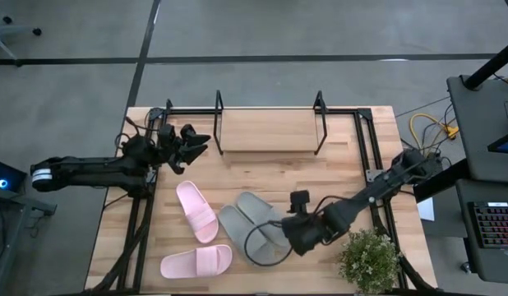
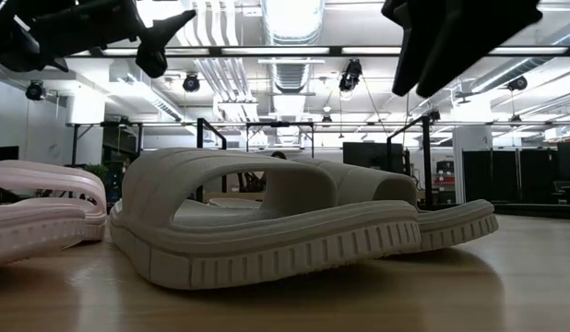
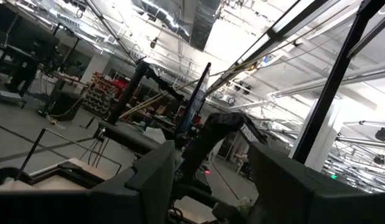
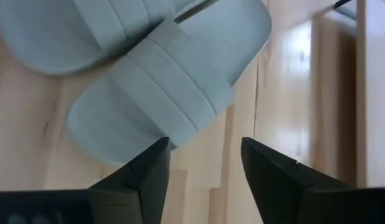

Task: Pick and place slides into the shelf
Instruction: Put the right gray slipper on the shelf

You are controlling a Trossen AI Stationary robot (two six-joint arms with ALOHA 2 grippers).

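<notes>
Two light grey slides [image 1: 247, 220] lie side by side, soles down, on the tabletop near its middle; the low view shows them close up [image 2: 267, 221]. Two pale pink slides lie to their left, one angled [image 1: 196, 211], one near the front edge [image 1: 196, 261]. The shelf [image 1: 270, 131] stands at the far edge with nothing on its board. My right gripper [image 4: 205, 146] is open and hovers above a grey slide [image 4: 161, 87], clear of it [image 2: 442, 37]. My left gripper [image 1: 196, 144] is open, raised by the shelf's left end [image 3: 211, 152].
A small potted plant [image 1: 369, 259] stands at the table's near right corner, close under my right arm. Black frame rails [image 1: 365, 152] run along the table's sides. A cable loop [image 1: 262, 247] hangs from my right wrist over the grey slides. Bare wood lies between slides and shelf.
</notes>
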